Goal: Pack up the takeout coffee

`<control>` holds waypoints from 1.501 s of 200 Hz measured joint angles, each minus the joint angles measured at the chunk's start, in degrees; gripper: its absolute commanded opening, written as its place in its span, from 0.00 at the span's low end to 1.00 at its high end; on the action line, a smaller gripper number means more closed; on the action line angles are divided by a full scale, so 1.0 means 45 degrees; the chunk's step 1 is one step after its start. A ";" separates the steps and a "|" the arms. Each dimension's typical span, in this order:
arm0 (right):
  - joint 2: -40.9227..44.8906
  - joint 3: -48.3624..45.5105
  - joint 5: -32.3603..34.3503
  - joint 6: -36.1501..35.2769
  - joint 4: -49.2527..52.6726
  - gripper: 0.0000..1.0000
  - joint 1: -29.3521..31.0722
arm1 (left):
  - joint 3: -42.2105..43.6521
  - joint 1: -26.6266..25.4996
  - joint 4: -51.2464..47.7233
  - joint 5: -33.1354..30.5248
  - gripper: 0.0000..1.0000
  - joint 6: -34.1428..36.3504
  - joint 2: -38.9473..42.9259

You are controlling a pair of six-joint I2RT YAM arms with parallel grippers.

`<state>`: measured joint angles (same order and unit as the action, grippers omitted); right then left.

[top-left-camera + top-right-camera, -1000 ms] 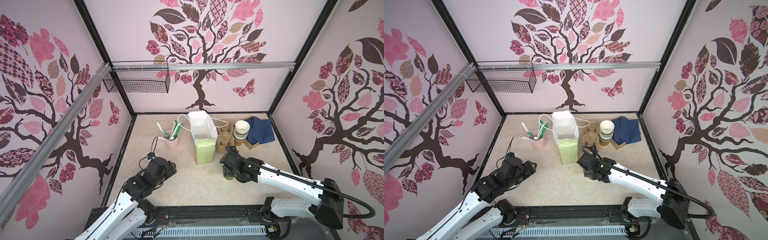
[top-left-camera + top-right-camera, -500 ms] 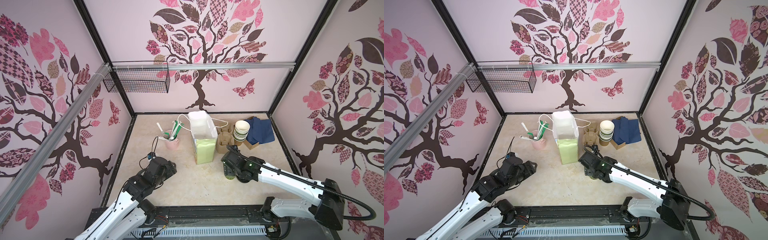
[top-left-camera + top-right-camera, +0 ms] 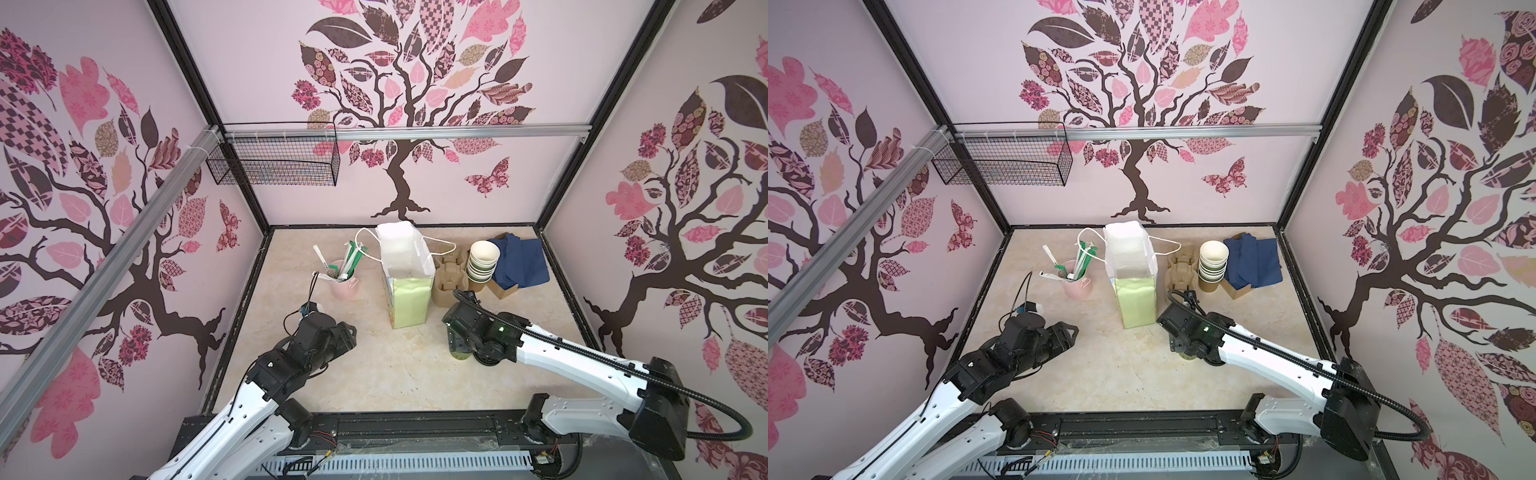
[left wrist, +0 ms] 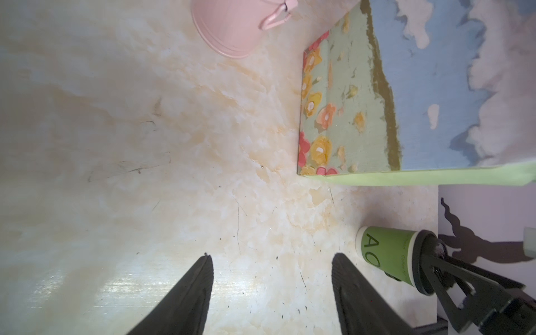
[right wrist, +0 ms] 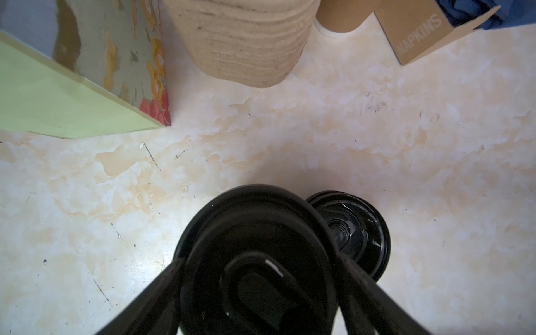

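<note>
A 2-armed robot at a marble-patterned worktop (image 3: 374,374), inside a booth papered with pink and brown trees. The takeout coffee (image 4: 385,255), a small green paper cup under a round black lid, stands upright on the worktop, outside the tall paper bag (image 3: 409,299) and near the bag's front right corner. The right gripper (image 5: 261,269) hangs directly over the cup, pointing down. In the right wrist view its 2 dark fingers (image 5: 162,290) run down either side of the lid, the jaws spread wide. Whether they press on the cup or merely flank it cannot be told. Just beside the cup, a loose black lid (image 5: 356,232) lies flat on the worktop.

The left gripper (image 4: 272,258) is held low over bare worktop at front left, well apart from the cup, its jaws open and empty.

The bag stands upright at mid-worktop with its mouth open and its white cord handles falling to either side. To its left is a pink mug (image 3: 344,286) holding straws. To its right are a stack of brown pulp cup carriers (image 3: 448,274), a stack of lidless cups (image 3: 482,262) and a cardboard box (image 5: 420,37) printed "NAPKINS", with dark blue napkins (image 3: 519,259) in it.
</note>
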<state>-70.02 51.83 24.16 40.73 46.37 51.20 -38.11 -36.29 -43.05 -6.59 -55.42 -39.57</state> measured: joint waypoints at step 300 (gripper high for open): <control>-0.0427 0.0850 -0.1472 0.0282 0.0165 0.89 -0.0005 | 0.1355 -0.2749 0.6300 0.2671 0.50 0.1001 -0.2438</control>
<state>-71.94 55.66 17.54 42.00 47.11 51.18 -32.01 -48.66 -14.70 5.43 -50.92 -50.54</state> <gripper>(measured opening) 0.877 0.504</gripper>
